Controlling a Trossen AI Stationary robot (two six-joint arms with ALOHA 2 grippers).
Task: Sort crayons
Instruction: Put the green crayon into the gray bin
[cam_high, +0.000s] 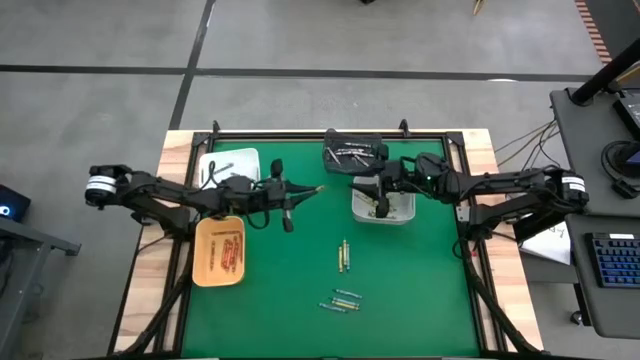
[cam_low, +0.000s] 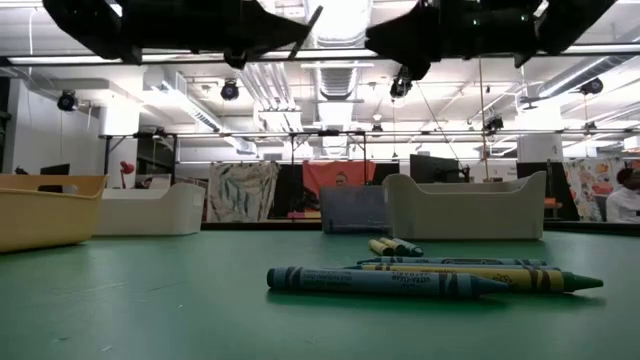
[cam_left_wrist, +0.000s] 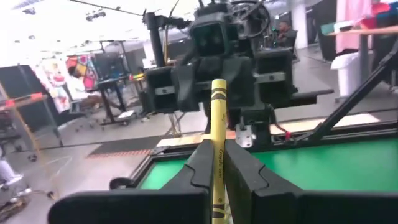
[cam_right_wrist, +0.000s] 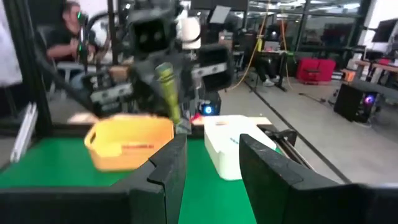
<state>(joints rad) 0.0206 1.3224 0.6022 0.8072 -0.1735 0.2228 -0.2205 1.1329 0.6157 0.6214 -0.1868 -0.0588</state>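
My left gripper (cam_high: 298, 192) hangs above the green mat (cam_high: 400, 300) near its middle, shut on a yellow crayon (cam_left_wrist: 219, 112) that sticks out past the fingertips toward my right gripper. My right gripper (cam_high: 366, 189) faces it over the white tray (cam_high: 400, 213), open (cam_right_wrist: 211, 155) and with nothing between its fingers. Several loose crayons lie flat on the mat: a group of three and a small cluster (cam_high: 342, 300). In the low view they show as a blue-green crayon (cam_low: 380, 281) with a yellow one (cam_low: 470, 272) behind it. My left gripper pinches the yellow crayon between its two fingers by the crayon's rear part (cam_left_wrist: 218, 163). The fingers come in level from the table's left and lie along the crayon. Its front part (cam_high: 314, 189) juts beyond the fingertips, lifted clear of the mat.
An orange-yellow tray (cam_high: 205, 270) holding crayons sits at the mat's left, a white tray (cam_high: 240, 158) behind it. A dark tray (cam_high: 352, 150) with crayons stands at the far edge. The mat's near half is open except for the loose crayons. People sit in the room beyond.
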